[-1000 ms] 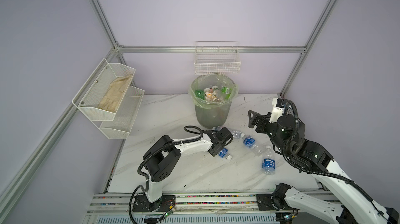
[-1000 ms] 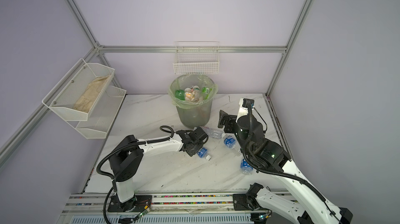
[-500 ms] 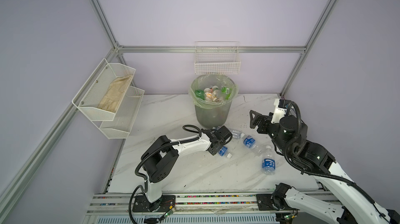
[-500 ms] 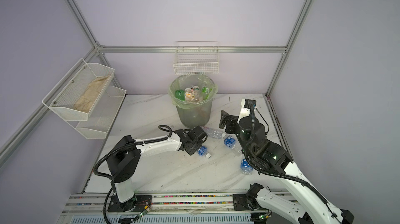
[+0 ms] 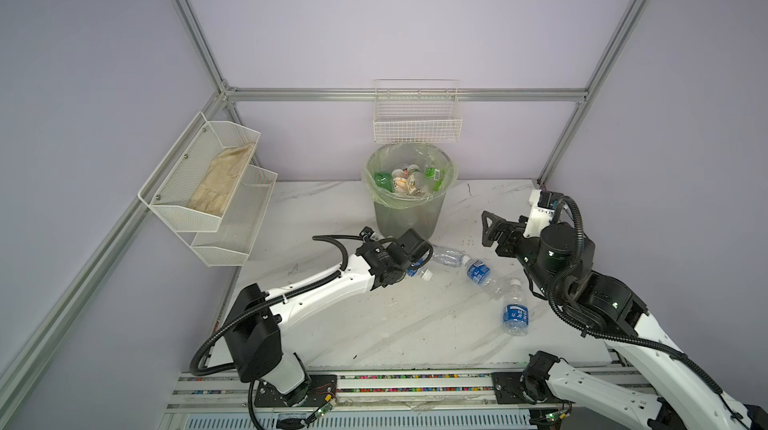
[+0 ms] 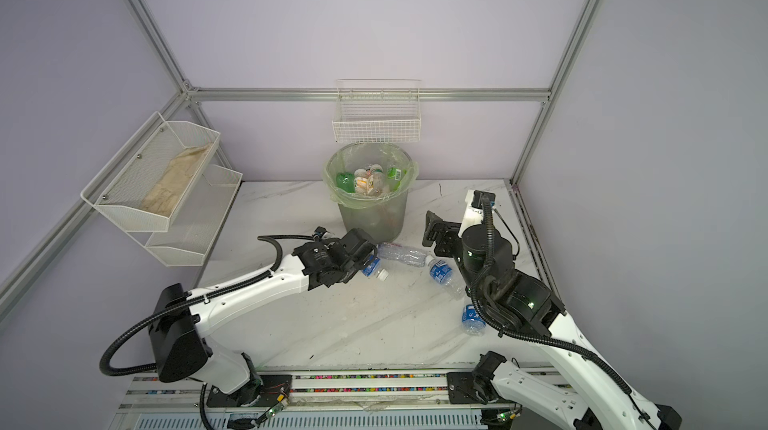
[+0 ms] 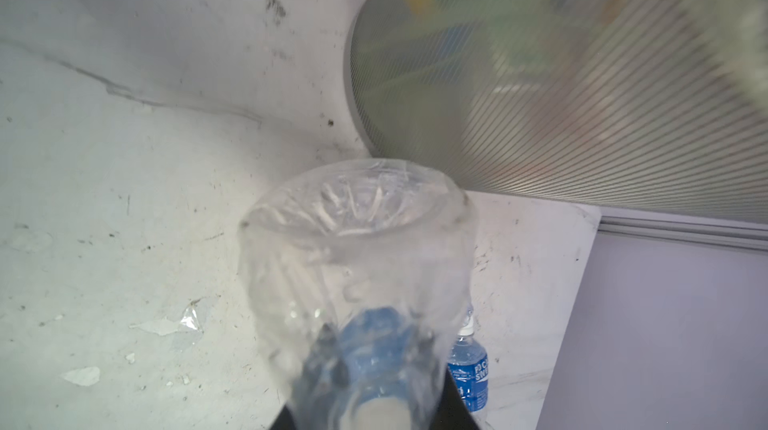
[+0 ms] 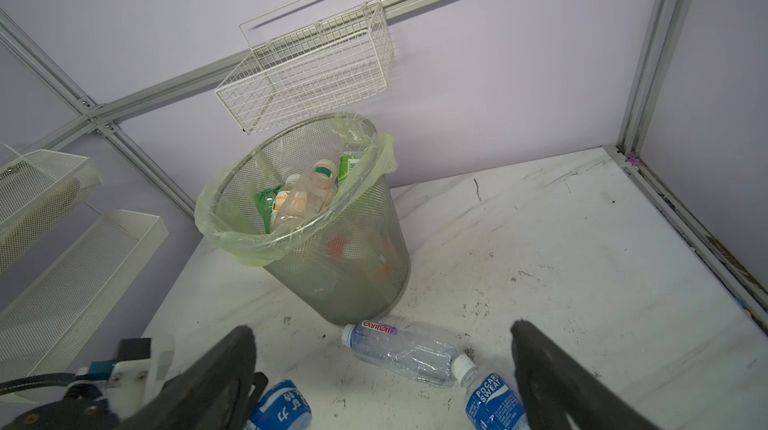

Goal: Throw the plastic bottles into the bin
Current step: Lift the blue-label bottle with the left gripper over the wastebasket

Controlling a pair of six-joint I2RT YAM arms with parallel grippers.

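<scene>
The jaws of the left gripper [image 5: 415,261] are shut tight on a blue-label bottle [image 6: 371,268]. The bottle is lifted off the table, in front of the bin [image 5: 409,216], and its white cap sticks out. The jaws of the right gripper [image 5: 488,230] are wide open and hold nothing. A clear bottle [image 8: 403,351] and a Pocari bottle [image 8: 492,403] lie on the table [image 5: 374,324] below those open jaws. A last bottle [image 5: 515,313] lies nearer the right arm.
</scene>
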